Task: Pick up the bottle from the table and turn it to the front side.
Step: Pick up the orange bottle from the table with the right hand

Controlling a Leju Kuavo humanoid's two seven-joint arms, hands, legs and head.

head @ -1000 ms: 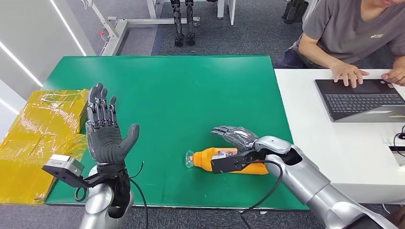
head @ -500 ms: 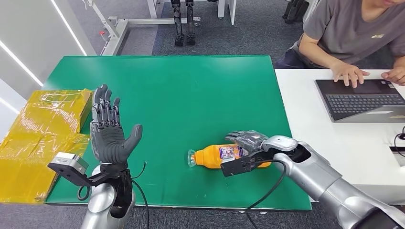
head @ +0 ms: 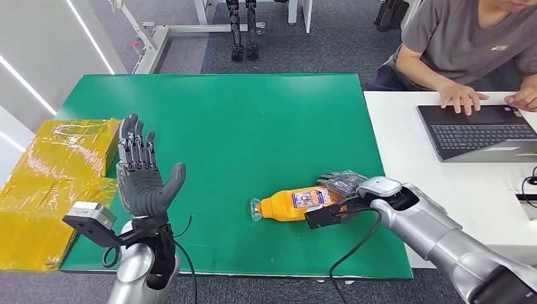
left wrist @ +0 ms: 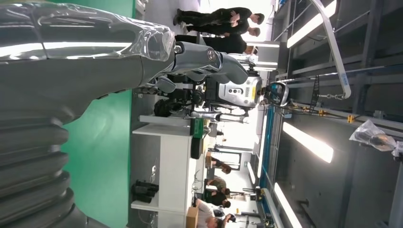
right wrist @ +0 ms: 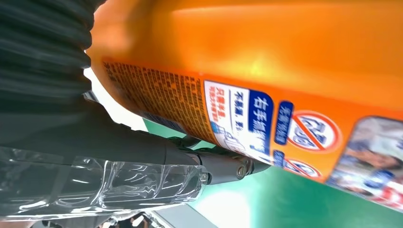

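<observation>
Your right hand [head: 342, 185] has its fingers just starting to close around the base end of the bottle [head: 292, 204], which lies on its side near the front edge of the table [head: 253, 114], toward the front-right corner, cap pointing left. Gripping the base leaves the label uncovered, so you can judge which face is up as you roll it (the wrist view shows printed text and warning icons right against the fingers [right wrist: 142, 161]). The bottle has not left the cloth yet. Your left hand [head: 143, 174] is raised near the left edge, palm open and fingers spread, holding nothing, probably ready to receive or steady the bottle once it's lifted.
</observation>
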